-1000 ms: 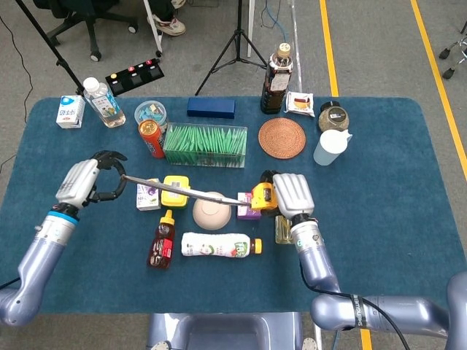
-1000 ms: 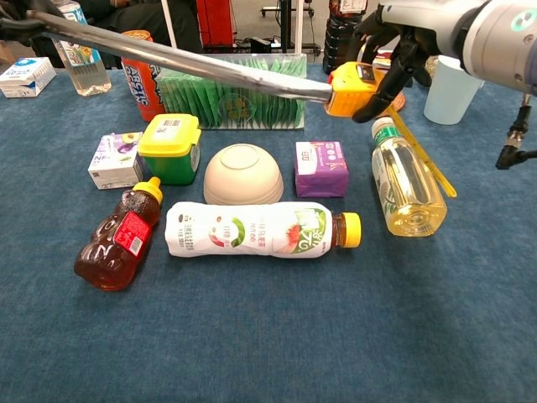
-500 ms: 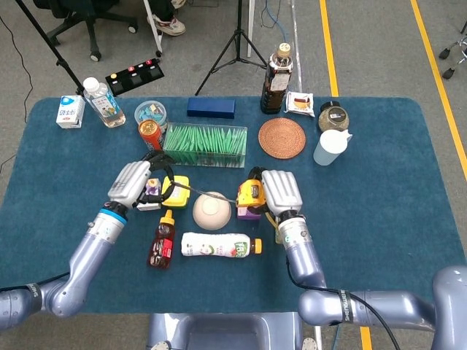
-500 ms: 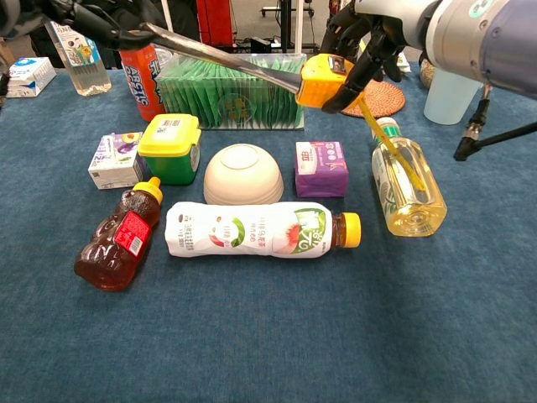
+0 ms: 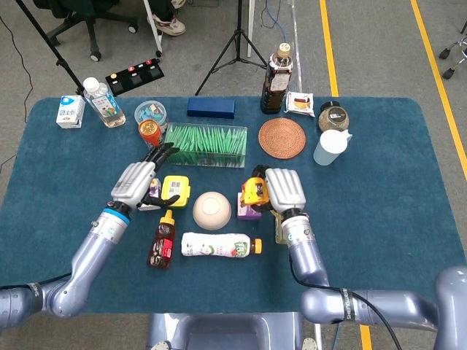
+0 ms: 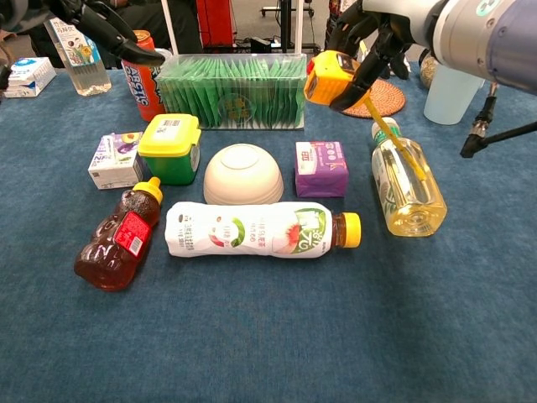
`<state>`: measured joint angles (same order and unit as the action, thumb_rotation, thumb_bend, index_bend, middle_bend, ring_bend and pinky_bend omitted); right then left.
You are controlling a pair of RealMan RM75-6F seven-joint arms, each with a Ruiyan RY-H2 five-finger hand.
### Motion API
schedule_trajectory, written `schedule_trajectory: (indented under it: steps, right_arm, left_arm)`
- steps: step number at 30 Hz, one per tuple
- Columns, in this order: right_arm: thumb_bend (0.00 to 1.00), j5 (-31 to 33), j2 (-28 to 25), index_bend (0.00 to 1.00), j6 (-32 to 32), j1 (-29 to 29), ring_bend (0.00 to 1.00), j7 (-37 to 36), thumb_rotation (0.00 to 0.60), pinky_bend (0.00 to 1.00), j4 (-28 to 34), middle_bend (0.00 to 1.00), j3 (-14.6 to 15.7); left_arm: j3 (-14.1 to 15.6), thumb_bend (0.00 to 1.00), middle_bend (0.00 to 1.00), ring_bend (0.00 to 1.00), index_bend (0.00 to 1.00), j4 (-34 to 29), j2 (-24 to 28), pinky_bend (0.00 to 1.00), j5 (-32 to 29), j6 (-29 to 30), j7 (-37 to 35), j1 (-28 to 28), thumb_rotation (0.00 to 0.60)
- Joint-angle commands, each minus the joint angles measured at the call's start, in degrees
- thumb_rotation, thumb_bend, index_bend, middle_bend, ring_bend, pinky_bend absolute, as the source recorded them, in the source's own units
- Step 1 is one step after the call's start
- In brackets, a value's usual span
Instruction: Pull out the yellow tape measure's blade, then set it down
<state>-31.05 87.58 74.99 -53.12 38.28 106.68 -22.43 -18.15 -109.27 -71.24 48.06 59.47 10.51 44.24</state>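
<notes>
two hands are over the blue surface. half a second ago the blade ran from the tape measure in our right hand across to our left hand; now no blade shows between them, and the left fingers are spread and hold nothing, lifted above the yellow tub and the small carton. the right hand grips the yellow case from the side, in the air over the purple box, with a yellow strap hanging down onto the lying bottle. the case has tilted a little since then. the bowl, the bear bottle and the drink bottle lie where they were.
</notes>
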Motion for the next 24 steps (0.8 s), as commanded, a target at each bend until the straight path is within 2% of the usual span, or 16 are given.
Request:
schedule_trajectory:
  steps: [1, 13, 24]
  right_arm:
    - [0.24, -0.4, -0.3, 0.68, -0.1, 0.3, 0.74, -0.3, 0.600, 0.73, -0.1, 0.63, 0.4]
    - [0.24, -2.6, -0.9, 0.68, -2.4, 0.5, 0.73, 0.0, 0.600, 0.71, -1.7, 0.63, 3.2]
    - [0.24, -0.8, 3.4, 0.68, -4.0, -2.8, 0.69, 3.0, 0.600, 0.66, -6.1, 0.62, 3.0]
  left_arm:
    - [0.5, 0.20, 0.06, 0.00, 0.08, -1.3, 2.2, 0.21, 0.6, 0.6, -0.1, -1.1, 0.600]
    - [3.0, 0.21, 0.06, 0.00, 0.09, -3.6, 11.0, 0.21, 5.3, 2.7, -4.2, -7.4, 0.600]
    - [3.5, 0.21, 0.06, 0.00, 0.09, -3.2, 16.1, 0.21, 8.9, 3.5, -10.1, -11.7, 0.600]
